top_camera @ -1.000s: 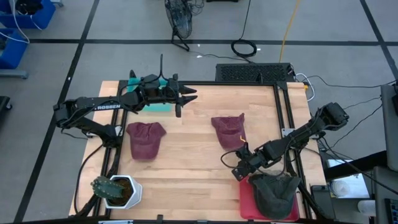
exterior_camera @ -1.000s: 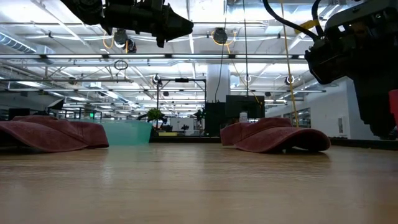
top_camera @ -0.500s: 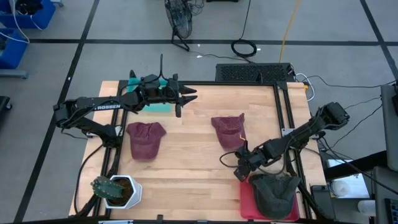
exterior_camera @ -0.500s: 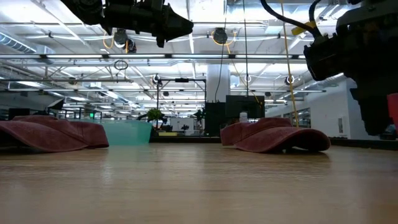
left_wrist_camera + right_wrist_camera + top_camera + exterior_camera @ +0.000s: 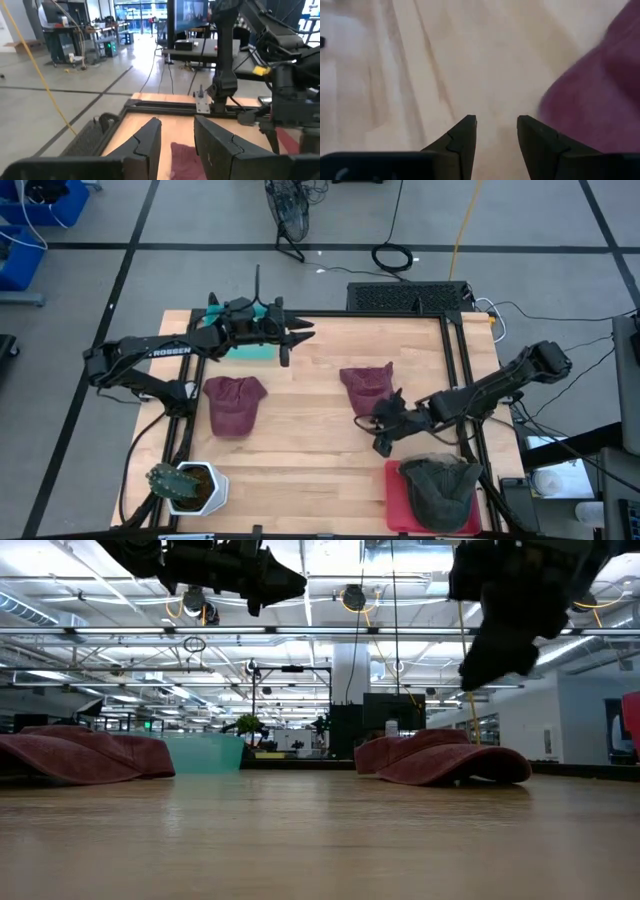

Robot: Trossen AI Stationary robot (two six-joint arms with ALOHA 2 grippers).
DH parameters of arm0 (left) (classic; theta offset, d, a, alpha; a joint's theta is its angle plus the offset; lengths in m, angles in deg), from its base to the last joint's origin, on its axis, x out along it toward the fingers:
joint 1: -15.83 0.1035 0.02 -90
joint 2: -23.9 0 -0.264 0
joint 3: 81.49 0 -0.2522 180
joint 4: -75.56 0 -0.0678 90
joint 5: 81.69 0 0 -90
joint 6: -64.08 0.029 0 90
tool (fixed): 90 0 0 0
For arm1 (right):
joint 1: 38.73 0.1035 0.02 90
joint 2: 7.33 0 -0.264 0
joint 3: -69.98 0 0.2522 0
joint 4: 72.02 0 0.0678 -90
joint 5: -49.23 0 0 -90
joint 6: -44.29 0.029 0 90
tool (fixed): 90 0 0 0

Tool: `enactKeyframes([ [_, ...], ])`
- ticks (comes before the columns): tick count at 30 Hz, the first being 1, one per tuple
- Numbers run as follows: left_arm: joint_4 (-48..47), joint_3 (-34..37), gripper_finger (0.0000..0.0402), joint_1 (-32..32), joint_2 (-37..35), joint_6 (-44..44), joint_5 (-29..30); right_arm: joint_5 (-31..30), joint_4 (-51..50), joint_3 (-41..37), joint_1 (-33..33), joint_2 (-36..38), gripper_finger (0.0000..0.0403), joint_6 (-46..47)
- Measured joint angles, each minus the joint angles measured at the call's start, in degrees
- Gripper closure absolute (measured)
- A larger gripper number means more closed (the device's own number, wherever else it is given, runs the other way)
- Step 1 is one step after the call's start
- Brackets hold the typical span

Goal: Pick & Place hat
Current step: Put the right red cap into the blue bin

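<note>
Two maroon hats lie flat on your wooden surface (image 5: 310,450): the left hat (image 5: 234,403) and the right hat (image 5: 368,389), well apart with bare wood between them. A dark grey hat (image 5: 438,490) sits on the red tray (image 5: 396,502) at the near right corner; a potted plant (image 5: 186,484) stands near left. Your right pincer (image 5: 378,426), fingers apart and empty, hangs just beside the right hat's near edge. Your left pincer (image 5: 300,335), fingers apart, waits above the far edge by a teal box (image 5: 256,351).
</note>
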Motion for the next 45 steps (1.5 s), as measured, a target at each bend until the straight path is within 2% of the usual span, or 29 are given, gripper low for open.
enactKeyframes([
  [8,-0.7,0.0,0.0282,-0.6,-2.1,-0.6,0.0,-13.2,1.8,0.0,-5.3,4.2,0.0273,-19.1],
  [16,-1.0,0.0,0.0282,-4.0,-0.3,0.6,0.0,-13.4,9.7,0.0,-14.0,7.6,0.0273,-41.0],
  [20,-0.4,0.0,0.0282,-5.9,1.4,2.0,-0.1,-15.0,9.6,0.0,-17.6,11.9,0.0273,-45.5],
  [26,0.0,-0.5,0.0282,-8.0,4.7,4.9,-3.3,-13.2,10.4,-2.8,-22.1,16.8,0.0273,-47.3],
  [30,0.2,-1.2,0.0282,-9.0,8.3,5.8,-4.0,-13.1,18.6,-7.3,-26.3,18.1,0.0273,-53.4],
  [33,3.1,-1.5,0.0282,-9.3,11.7,5.5,-4.0,-9.7,25.0,-9.5,-30.1,18.2,0.0273,-57.2],
  [37,8.2,-1.5,0.0282,-9.5,15.9,5.8,-3.9,-3.0,26.0,-9.7,-34.9,18.3,0.0273,-58.2],
  [45,10.4,-1.5,0.0282,-9.0,17.1,5.5,-3.8,-1.6,19.0,-9.7,-37.2,22.8,0.0273,-58.8],
])
